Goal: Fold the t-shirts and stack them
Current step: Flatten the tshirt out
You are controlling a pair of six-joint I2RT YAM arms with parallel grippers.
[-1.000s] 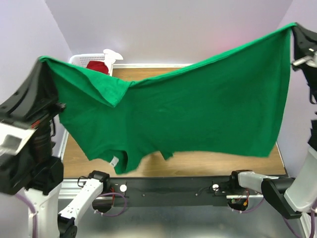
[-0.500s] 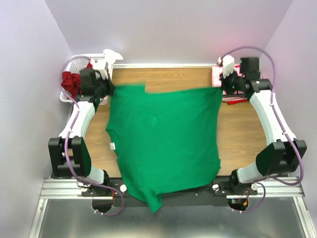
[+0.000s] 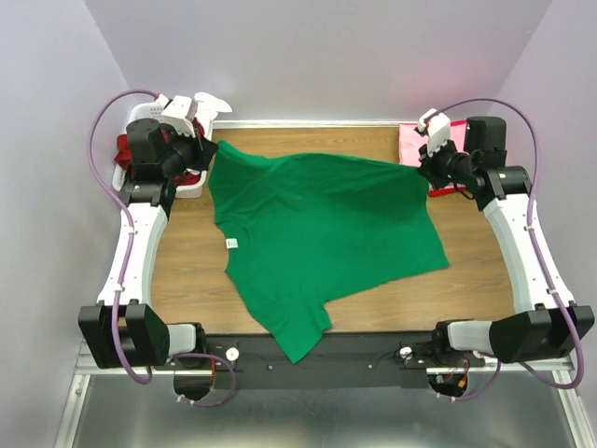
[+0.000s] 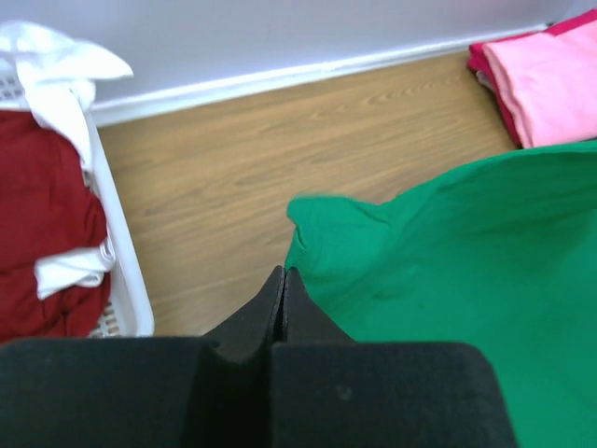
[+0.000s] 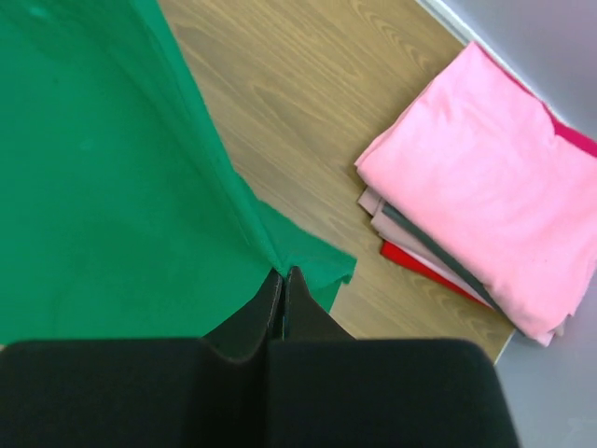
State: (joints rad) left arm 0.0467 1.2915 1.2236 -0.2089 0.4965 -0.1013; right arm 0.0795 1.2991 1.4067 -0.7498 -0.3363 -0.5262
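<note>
Scene: overhead view of a wood-grain tabletop (image 3: 466, 271) with a bright green t-shirt (image 3: 317, 233) stretched between 2 claws.
Green t-shirt: soft matte cotton. It hangs from the raised claws over the middle of the tabletop, turned at a slant. Its 2 far corners are lifted off the wood toward the claws, and shallow folds run between them. One end drapes past the near edge. A small white neck tag (image 3: 231, 244) shows at the collar, on the left.
Left claw (image 4: 283, 275): black tapered fingers pressed together with no gap. They pinch a thin edge of the green t-shirt at its far-left corner, just beside the basket.
Right claw (image 5: 283, 275): black fingers closed tight on the far-right green corner. The cloth rises in a taut ridge to the tips.
Left arm (image 3: 135, 238): white links reach from the near edge along the left side, with the black wrist bent inward toward the shirt.
Right arm (image 3: 522, 247): mirrors it along the right side, wrist also turned inward.
Basket (image 4: 117, 252): white slotted plastic at the far-left corner. It holds a crumpled dark red t-shirt (image 4: 42, 215) and a rumpled white cloth (image 4: 56, 56).
Folded stack (image 5: 420, 247): a neat rectangular pile at the far-right corner. A smooth pink t-shirt (image 5: 476, 168) lies on top, with grey and red edges showing beneath. It sits near the right claw, apart from the green cloth.
</note>
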